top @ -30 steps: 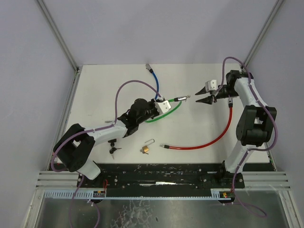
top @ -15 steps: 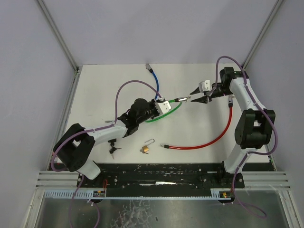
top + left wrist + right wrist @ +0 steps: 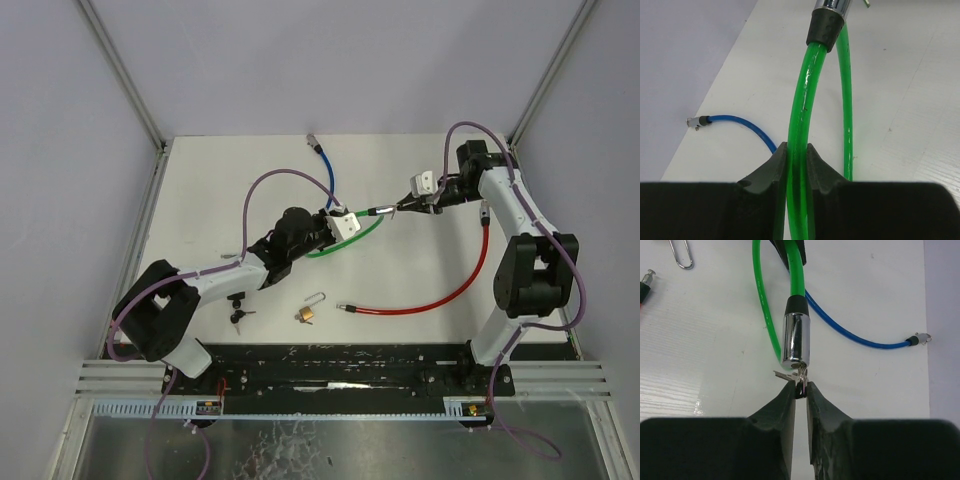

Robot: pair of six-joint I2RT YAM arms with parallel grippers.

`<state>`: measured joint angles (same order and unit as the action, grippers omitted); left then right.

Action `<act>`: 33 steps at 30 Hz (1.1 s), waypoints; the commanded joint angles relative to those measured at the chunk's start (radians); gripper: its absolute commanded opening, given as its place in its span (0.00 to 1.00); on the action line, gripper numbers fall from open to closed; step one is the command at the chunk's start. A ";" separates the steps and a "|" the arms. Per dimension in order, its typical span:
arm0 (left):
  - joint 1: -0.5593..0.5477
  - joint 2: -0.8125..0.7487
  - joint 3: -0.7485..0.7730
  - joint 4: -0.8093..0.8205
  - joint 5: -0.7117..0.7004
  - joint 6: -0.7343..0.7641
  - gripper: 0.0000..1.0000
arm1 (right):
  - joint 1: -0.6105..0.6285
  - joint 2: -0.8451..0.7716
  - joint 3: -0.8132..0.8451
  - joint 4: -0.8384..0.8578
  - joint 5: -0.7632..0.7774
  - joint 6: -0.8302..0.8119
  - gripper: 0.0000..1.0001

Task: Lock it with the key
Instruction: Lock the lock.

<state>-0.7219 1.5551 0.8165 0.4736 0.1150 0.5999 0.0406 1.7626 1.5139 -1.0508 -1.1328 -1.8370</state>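
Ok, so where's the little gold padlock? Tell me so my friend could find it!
Look at the white table, along its near edge just above the black rail. The padlock lies there between the dark keys and the loose end of the red cable. It is the only small brass-coloured thing, with a silver loop sticking out.

glossy green plastic-coated cable (image 3: 802,100), polished chrome barrel (image 3: 795,337), matt white tabletop (image 3: 715,340)

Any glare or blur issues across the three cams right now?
Right wrist: bright glare streaks on the chrome barrel, key at its tip readable. Left wrist: specular line along the green cable, sharp. Top external: even light, soft shadows, padlock tiny.
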 commanded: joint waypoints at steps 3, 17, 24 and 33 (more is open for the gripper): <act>0.010 0.029 -0.006 -0.101 0.022 -0.014 0.00 | 0.018 -0.086 -0.044 0.090 0.038 0.047 0.12; 0.105 0.085 0.087 -0.215 0.239 -0.070 0.00 | 0.091 -0.392 -0.473 0.768 0.212 0.106 0.00; 0.133 0.126 0.140 -0.258 0.328 -0.062 0.00 | 0.116 -0.435 -0.616 1.049 0.344 0.120 0.00; 0.169 0.211 0.254 -0.376 0.439 -0.037 0.00 | 0.167 -0.474 -0.816 1.435 0.464 -0.016 0.00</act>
<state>-0.5625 1.7042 1.0500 0.2550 0.4610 0.5766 0.1673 1.3136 0.7696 0.1196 -0.7361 -1.7382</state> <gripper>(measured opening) 0.135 0.070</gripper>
